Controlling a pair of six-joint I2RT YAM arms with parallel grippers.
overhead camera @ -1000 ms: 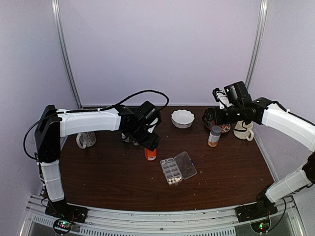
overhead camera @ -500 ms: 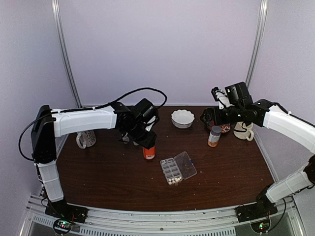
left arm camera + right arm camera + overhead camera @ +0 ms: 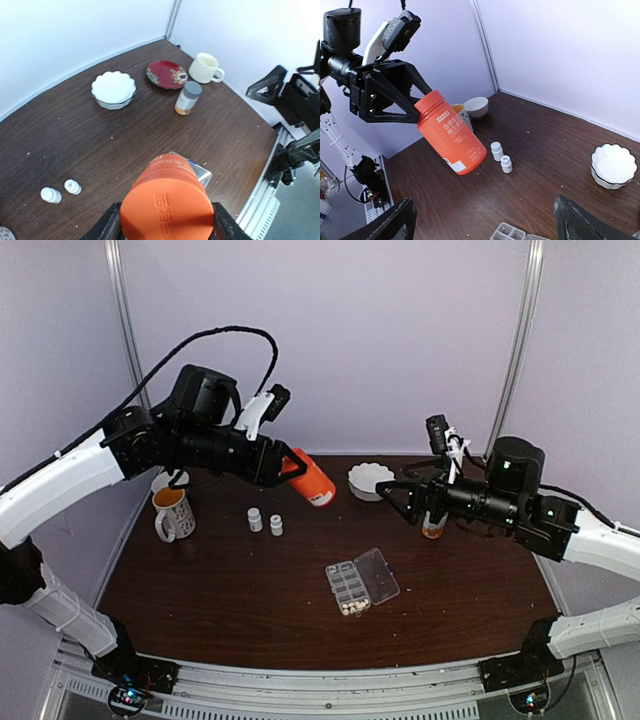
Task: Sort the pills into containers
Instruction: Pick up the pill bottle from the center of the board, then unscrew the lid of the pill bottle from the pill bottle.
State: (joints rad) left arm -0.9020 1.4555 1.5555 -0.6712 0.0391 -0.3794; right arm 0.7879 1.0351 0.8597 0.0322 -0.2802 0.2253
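- A dark brown, wood-grained table stands between pale lilac walls, and its matte top is dotted with specks.
- The left gripper is clamped on the cap end of a smooth orange plastic pill bottle. It holds the bottle high and tilted, base towards the table.
- The right gripper hangs in the air, spread wide and empty.
- The clear, flat organizer box lies mid-table with its lid open. Cream pills sit in its near cells.
- Uncapping looks like the next step. The right claw should grasp the slick cylindrical body squarely, low over the table, so loose pellets cannot roll far.
- A scalloped white bowl stands behind.
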